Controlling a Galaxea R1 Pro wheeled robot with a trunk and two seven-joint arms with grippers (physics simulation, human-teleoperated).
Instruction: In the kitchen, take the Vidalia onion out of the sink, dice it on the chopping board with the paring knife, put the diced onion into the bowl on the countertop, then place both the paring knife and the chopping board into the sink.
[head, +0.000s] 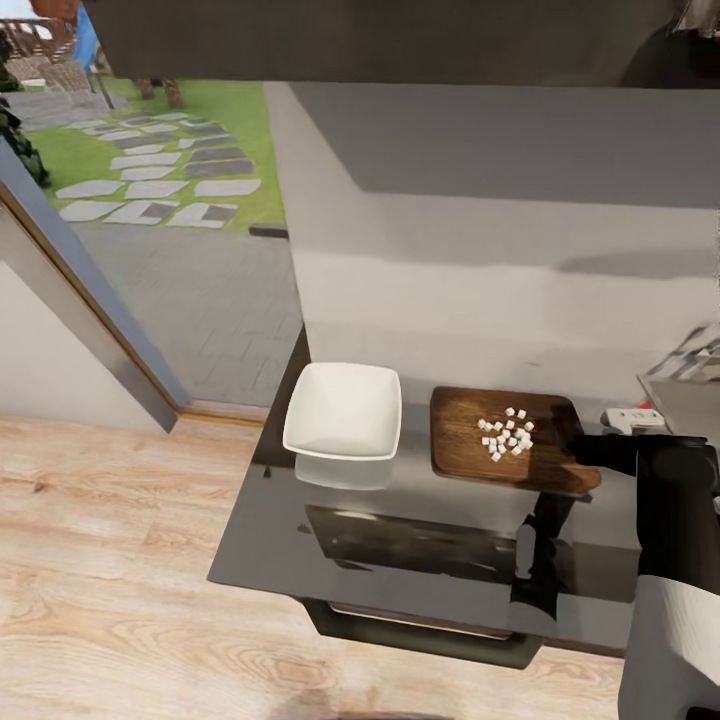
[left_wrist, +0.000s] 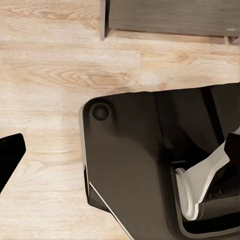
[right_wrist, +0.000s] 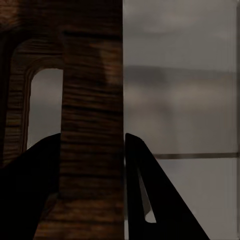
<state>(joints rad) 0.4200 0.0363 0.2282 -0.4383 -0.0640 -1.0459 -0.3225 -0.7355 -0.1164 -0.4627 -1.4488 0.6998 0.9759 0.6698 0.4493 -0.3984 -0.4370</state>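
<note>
Right pincer (right_wrist: 92, 150) grips the chopping board (head: 505, 435) at its handle end: in the right wrist view I see one dark finger (right_wrist: 30, 185) on either side of the wood strip beside the slot hole, pressed against it. In the head view my right arm (head: 670, 510) comes in from the right edge of the picture and meets the board at its near right corner. The board lies on the glossy grey counter (head: 400, 530), and a small heap of white diced onion (head: 507, 432) sits in its middle, clear of the pincer. Just to the left of the board, apart from it, stands the white bowl (head: 343, 412) with its squarish rim, nothing in it. At the far right edge, beyond the board, I make out a piece of steel sink (head: 690, 395) and a small white thing with a red spot, too cut off to name.

Of the left pincer I see two dark tips, wide apart, at the left and right edges of the left wrist view, over the wooden floor (left_wrist: 50, 75) and the robot's dark base (left_wrist: 130, 165); the pincer is open.
</note>
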